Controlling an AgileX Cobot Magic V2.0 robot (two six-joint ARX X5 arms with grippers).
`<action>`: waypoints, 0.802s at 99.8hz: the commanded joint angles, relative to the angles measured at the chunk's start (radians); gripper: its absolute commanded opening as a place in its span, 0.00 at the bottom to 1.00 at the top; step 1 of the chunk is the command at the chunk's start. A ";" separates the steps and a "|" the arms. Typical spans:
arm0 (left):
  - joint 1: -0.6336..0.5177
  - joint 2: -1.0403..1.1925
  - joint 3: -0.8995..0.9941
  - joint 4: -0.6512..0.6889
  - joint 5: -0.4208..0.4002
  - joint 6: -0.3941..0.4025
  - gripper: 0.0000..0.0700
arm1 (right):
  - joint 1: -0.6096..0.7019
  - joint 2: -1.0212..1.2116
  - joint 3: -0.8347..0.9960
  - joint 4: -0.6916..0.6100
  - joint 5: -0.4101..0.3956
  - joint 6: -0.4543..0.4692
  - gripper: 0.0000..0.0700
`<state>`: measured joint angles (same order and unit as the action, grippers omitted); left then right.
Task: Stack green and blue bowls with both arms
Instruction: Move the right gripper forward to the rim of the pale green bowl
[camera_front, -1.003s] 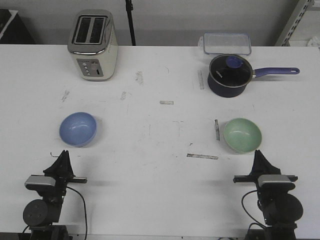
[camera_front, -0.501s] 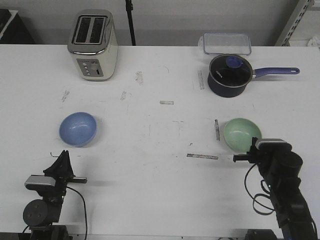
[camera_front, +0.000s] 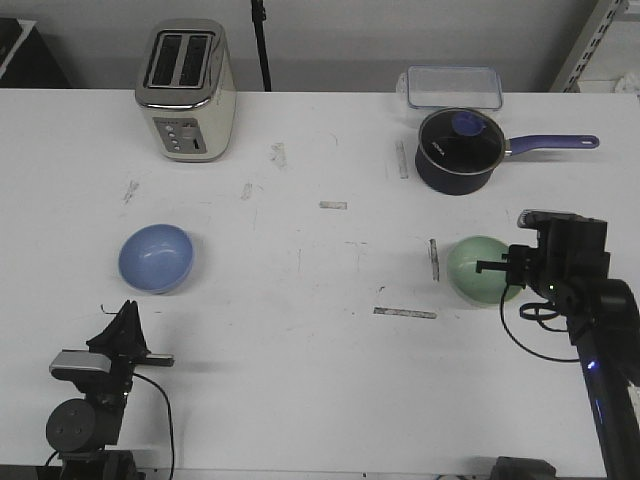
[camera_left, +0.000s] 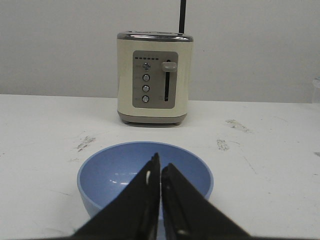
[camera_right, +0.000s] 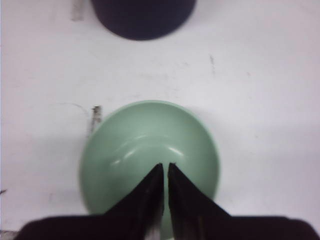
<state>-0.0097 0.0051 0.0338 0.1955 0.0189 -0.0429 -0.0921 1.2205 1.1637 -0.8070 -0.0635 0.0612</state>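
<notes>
The pale green bowl (camera_front: 475, 268) sits upright on the right side of the white table, partly covered by my right arm. My right gripper (camera_front: 516, 272) hangs above it, pointing down. In the right wrist view the shut, empty gripper (camera_right: 165, 166) is over the inside of the green bowl (camera_right: 145, 145). The blue bowl (camera_front: 156, 258) sits upright on the left. My left gripper (camera_front: 127, 312) hovers just in front of it, shut and empty. In the left wrist view the gripper (camera_left: 160, 164) points at the blue bowl (camera_left: 115, 175).
A cream toaster (camera_front: 186, 90) stands at the back left and shows behind the blue bowl in the left wrist view (camera_left: 154, 77). A dark navy saucepan (camera_front: 458, 150) with a long handle and a clear lidded box (camera_front: 453, 87) stand behind the green bowl.
My right arm has moved forward over the green bowl. The left arm and both bowls have not moved.
</notes>
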 joint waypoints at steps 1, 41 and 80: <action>0.000 -0.002 -0.021 0.015 0.001 0.001 0.00 | -0.026 0.046 0.043 -0.018 -0.028 0.042 0.01; 0.000 -0.002 -0.021 0.014 0.001 0.001 0.00 | -0.190 0.143 0.059 -0.072 -0.209 0.058 0.66; 0.000 -0.002 -0.021 0.014 0.001 0.001 0.00 | -0.210 0.196 0.046 -0.076 -0.209 0.039 0.74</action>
<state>-0.0097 0.0051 0.0338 0.1955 0.0189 -0.0429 -0.3012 1.3830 1.2018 -0.8871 -0.2695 0.1108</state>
